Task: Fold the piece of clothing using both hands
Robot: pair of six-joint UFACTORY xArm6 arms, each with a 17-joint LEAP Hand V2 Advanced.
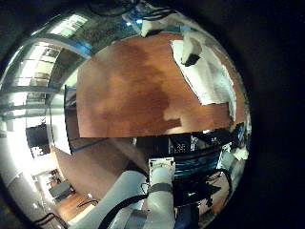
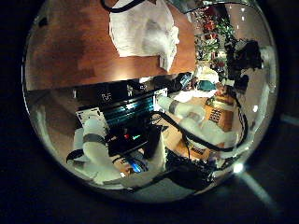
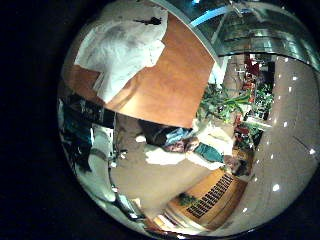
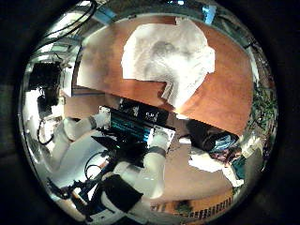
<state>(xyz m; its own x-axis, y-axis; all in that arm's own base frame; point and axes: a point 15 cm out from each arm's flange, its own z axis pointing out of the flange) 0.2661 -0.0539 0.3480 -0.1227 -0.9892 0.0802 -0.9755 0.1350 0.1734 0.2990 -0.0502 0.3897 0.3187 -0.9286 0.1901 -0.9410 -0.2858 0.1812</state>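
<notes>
1. Tabletop of wood (image 4: 234, 94) lay nearest under both palms; on it the garment (image 4: 169, 56) rested rumpled and unfolded, dead ahead of the robot's base at its twelve o'clock, with bare wood around most of it.
2. Neither palm view was filled by the cloth, so I judged both hands to be hanging well above it, touching nothing; the fold looked not yet begun.
3. Of the left hand, two fingers showed in its little finger side view; I could not tell whether they were spread or curled; it appeared to hold nothing.
4. Of the right hand no fingers showed; its spread could not be told, and no cloth was seen in its grasp.
5. To do the step well, I judged each hand should come down on its own side of the garment, at about ten and two o'clock from the base, and pinch a single layer at an edge; both should lift together and evenly, so the cloth carries over flat and does not bunch.
</notes>
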